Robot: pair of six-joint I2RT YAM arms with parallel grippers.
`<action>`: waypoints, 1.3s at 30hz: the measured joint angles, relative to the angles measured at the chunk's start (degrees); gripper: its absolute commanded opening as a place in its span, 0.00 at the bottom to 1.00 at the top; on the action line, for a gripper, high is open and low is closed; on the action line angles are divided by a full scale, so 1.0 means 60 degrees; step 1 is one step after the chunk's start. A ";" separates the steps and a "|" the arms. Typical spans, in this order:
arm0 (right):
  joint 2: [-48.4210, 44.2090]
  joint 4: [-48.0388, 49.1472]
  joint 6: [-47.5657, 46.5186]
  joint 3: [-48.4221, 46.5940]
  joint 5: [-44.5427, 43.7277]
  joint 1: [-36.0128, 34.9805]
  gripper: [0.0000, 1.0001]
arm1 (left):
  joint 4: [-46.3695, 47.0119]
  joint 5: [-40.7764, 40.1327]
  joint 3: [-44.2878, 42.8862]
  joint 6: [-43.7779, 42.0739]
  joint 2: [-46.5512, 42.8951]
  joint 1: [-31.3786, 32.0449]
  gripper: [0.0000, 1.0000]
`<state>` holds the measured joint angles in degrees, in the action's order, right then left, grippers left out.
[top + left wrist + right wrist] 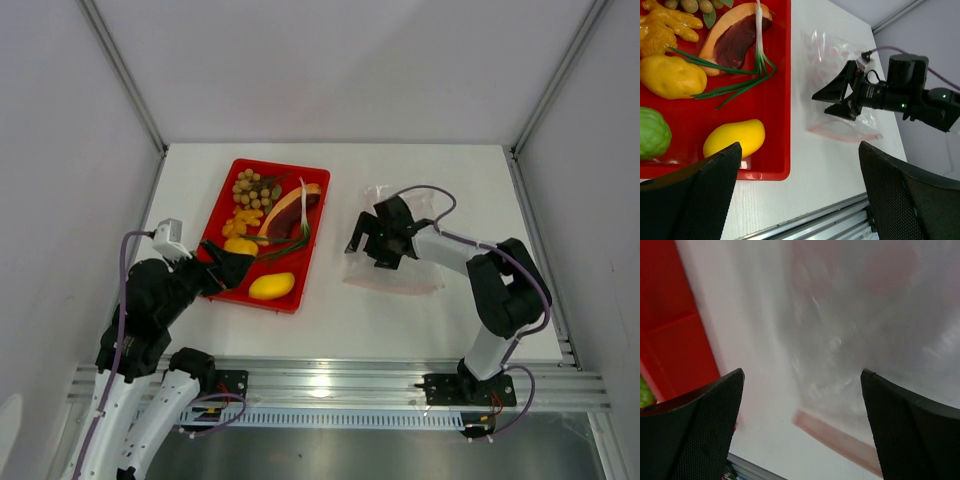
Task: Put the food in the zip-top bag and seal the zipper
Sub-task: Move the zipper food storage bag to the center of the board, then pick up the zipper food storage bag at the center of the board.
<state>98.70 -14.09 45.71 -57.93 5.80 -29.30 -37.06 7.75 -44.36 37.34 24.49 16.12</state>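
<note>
Right tool (366,254) hangs wide open over the zip-top bag (412,276), so I'd pinch just one layer near the zipper (842,133).

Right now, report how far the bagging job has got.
Done: nothing; the mango, meat slice and the rest all sit in the red tray. In hand: the right gripper hovers open over the flat bag, the left gripper open at the tray's near end. Left: load everything, then seal the zipper.

Bright, even light over a smooth white tabletop (400,320), boxed in by plain pale grey wall panels (340,60), slanting silver metal corner posts (123,75), and a ribbed aluminium rail (340,378) along the near edge.
</note>
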 measured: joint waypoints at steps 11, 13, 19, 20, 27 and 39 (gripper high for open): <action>-0.2583 -0.2688 -0.2583 -0.1209 -0.1158 -0.0080 0.99 | -0.0117 0.0197 -0.0146 -0.0073 0.0113 0.0000 0.99; -0.3155 -0.3082 -0.3475 -0.1180 -0.1399 -0.0295 0.99 | -0.0080 0.0291 -0.0146 -0.0069 0.0211 0.0000 0.99; -0.3523 -0.3384 -0.5705 -0.0404 -0.2761 -0.1362 0.93 | 0.0193 0.0583 -0.0131 -0.0055 0.0335 0.0000 0.98; -0.3475 -0.3373 -0.6003 -0.0197 -0.3045 -0.1570 0.91 | 0.0262 0.0634 -0.0120 -0.0055 0.0331 0.0000 0.98; -0.2342 -0.2597 -0.7628 0.0321 -0.5231 -0.2969 0.84 | 0.0419 0.0925 0.0062 -0.0058 0.0270 0.0000 0.96; 0.0200 0.0408 -0.9708 0.0335 -0.7264 -0.3078 0.67 | 0.0532 0.1257 0.0244 -0.0058 0.0251 0.0000 0.95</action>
<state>99.90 -11.64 -12.53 -55.92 -37.78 -47.77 -33.87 15.29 -42.89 36.99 26.00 16.12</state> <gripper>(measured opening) 0.720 0.954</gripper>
